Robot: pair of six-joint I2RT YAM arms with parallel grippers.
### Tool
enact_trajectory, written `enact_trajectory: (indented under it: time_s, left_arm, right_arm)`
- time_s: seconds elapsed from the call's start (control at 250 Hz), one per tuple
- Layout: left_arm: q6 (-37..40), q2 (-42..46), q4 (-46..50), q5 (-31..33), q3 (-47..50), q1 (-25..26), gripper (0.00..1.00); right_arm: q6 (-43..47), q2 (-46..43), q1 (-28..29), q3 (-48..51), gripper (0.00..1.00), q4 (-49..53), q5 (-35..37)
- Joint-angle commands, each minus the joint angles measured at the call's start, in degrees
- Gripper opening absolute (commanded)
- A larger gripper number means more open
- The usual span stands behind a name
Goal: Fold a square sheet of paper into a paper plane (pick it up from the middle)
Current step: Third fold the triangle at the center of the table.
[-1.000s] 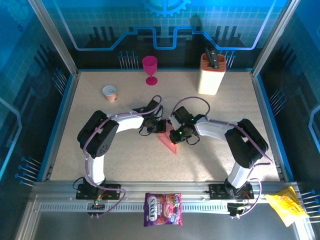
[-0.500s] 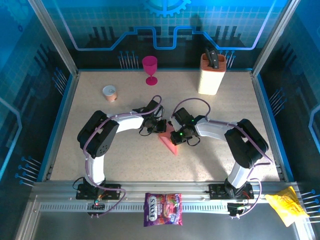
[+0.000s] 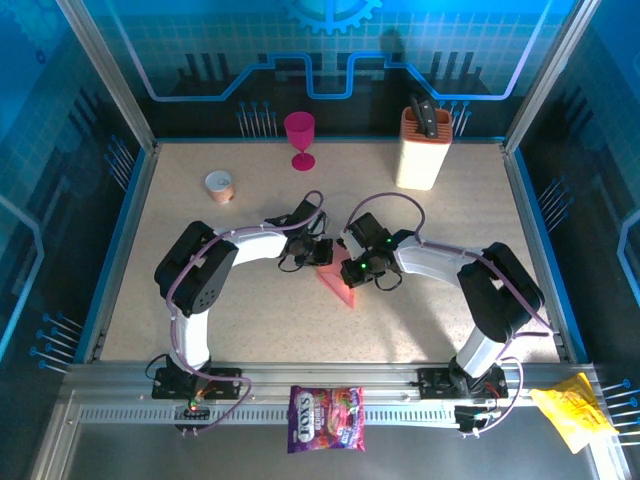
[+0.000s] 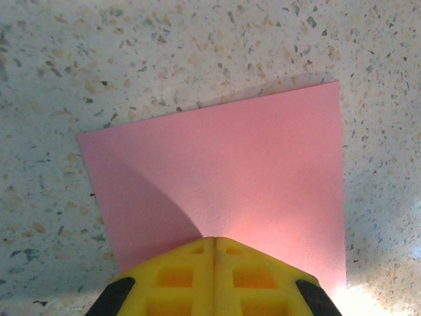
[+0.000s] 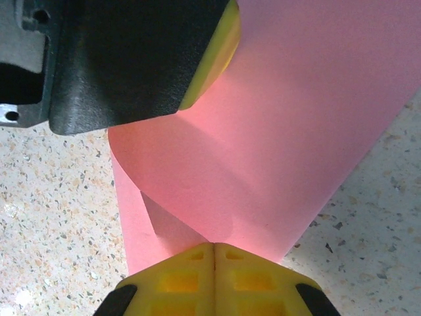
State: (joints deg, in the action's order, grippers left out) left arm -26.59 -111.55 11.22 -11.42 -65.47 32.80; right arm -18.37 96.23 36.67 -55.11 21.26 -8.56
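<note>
Salmon-pink square sheet of paper (image 3: 338, 283) sits at the middle of the table (image 3: 450, 210), bowed into a loose curl. Left gripper (image 4: 214, 245) and right gripper (image 5: 214, 249) each pinch an edge, fully closed. Uneven pulling could tear it or crease it crookedly.

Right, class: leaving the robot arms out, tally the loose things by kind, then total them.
Paper sheet: 1
Drinking vessels: 2, goblet and small cup
Knife block: 1
Packets: 2, candy bag and yellow wrapper
Total: 6
</note>
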Motion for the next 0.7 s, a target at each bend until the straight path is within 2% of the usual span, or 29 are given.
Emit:
enact_trajectory:
  time_s: [0.0, 0.695]
  left_arm:
    - [1.11, -3.7, 3.8, 3.02, 3.07, 0.07, 0.0]
    - [0.92, -4.51, 2.84, 2.75, 3.4, 0.06, 0.0]
  right_arm:
    - [0.18, 0.29, -0.63, 0.71, 0.0, 1.53, 1.0]
    - [1.02, 2.7, -1.33, 0.64, 0.0, 1.18, 2.58]
